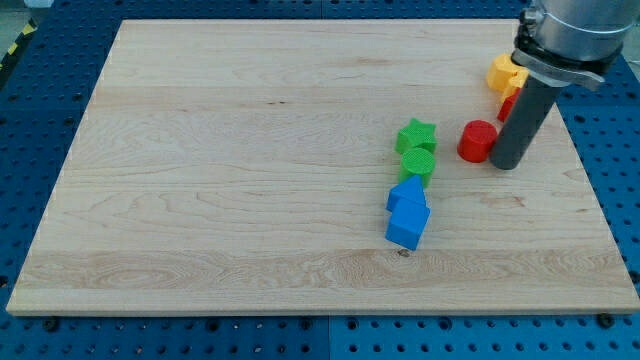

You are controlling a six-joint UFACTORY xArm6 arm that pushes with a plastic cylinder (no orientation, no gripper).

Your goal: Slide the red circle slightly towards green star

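The red circle [477, 140] lies on the wooden board at the view's right. The green star [416, 134] lies to its left, a short gap apart. My tip [505, 163] is the lower end of the dark rod, right beside the red circle's right edge, touching or nearly touching it. The rod comes down from the view's top right.
A green circle [418, 164] sits just below the green star. Two blue blocks [407, 212] lie below that. A yellow block [505, 73] and another red block [508, 105] sit behind the rod at the top right. The board's right edge [590, 170] is near.
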